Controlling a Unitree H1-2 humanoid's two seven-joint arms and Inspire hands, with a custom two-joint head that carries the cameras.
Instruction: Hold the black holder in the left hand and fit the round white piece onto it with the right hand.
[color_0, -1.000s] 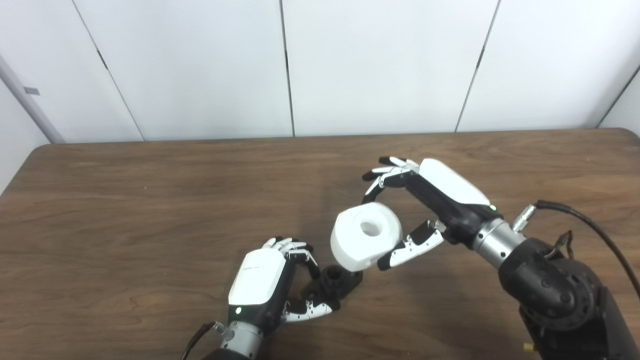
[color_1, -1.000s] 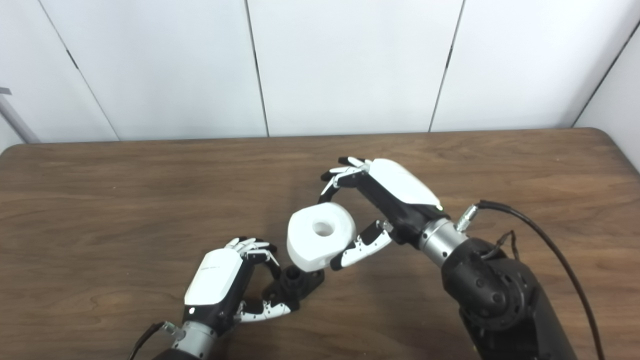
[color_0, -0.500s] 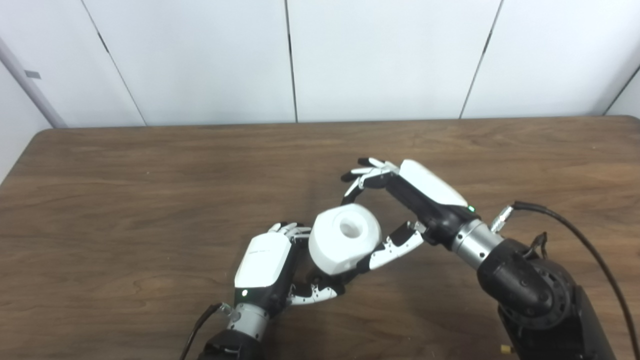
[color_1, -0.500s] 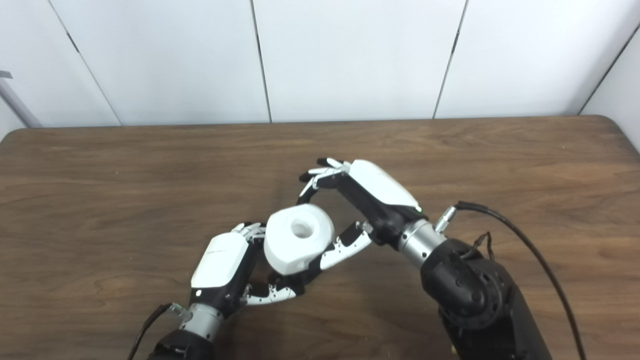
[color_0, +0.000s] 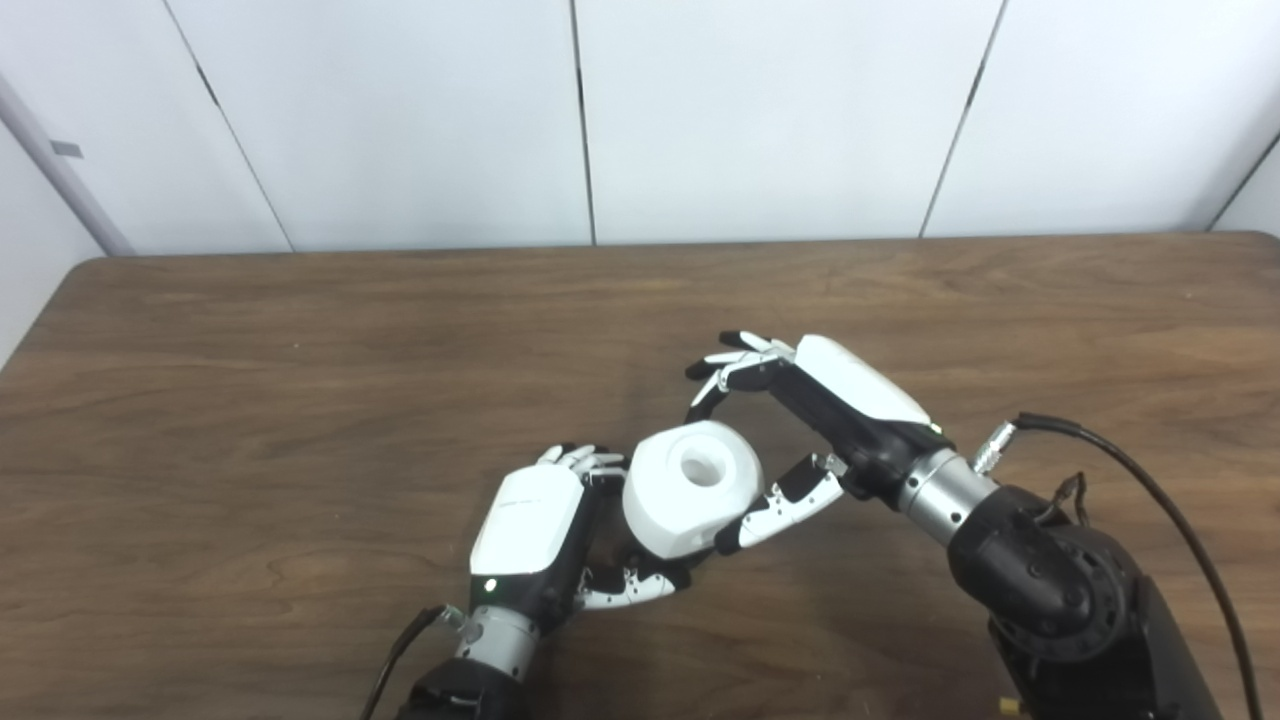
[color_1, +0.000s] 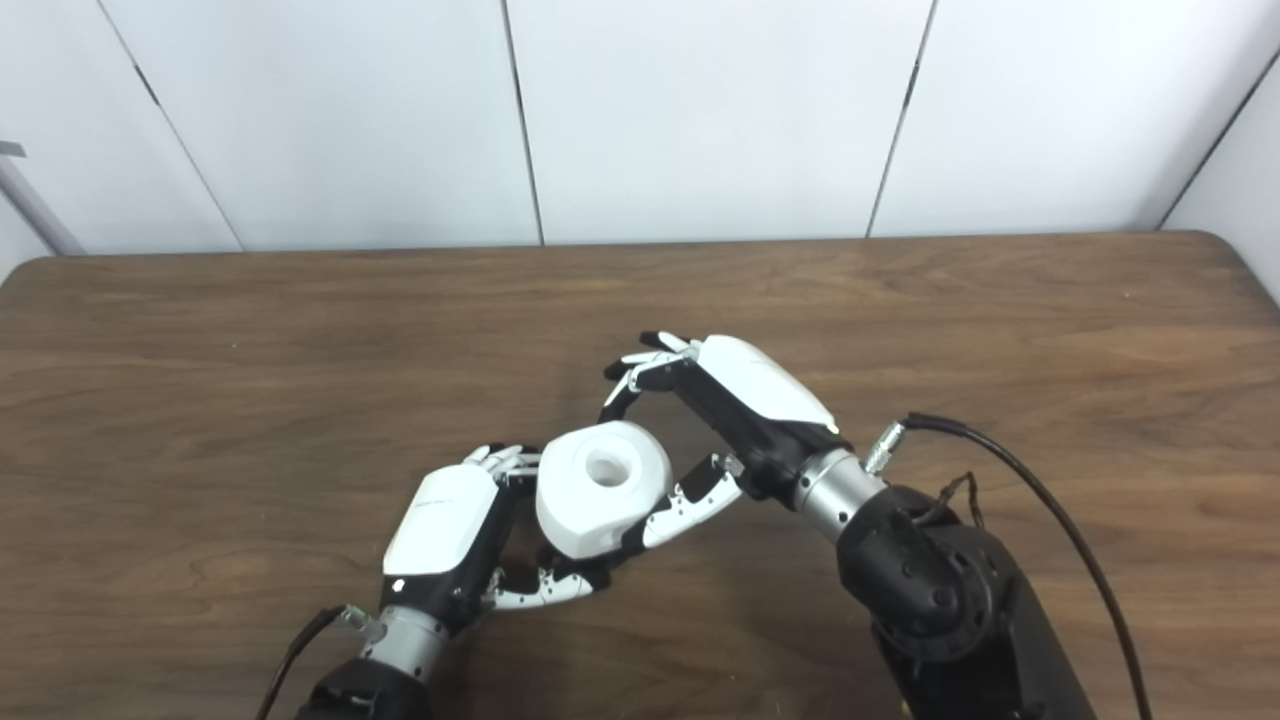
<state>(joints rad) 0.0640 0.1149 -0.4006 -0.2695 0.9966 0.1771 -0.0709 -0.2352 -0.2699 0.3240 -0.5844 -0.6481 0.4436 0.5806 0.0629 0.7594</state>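
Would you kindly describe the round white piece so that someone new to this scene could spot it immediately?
On the brown wooden table, look near the front middle, where the two robot hands meet. Between the left hand and the right hand sits the round white piece, gripped by the right hand. It alone is a chunky white drum with a central hole.

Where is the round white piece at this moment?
In both eye views the round white piece is near the table's front middle, held by the right hand, directly right of the left hand and covering most of the black holder.
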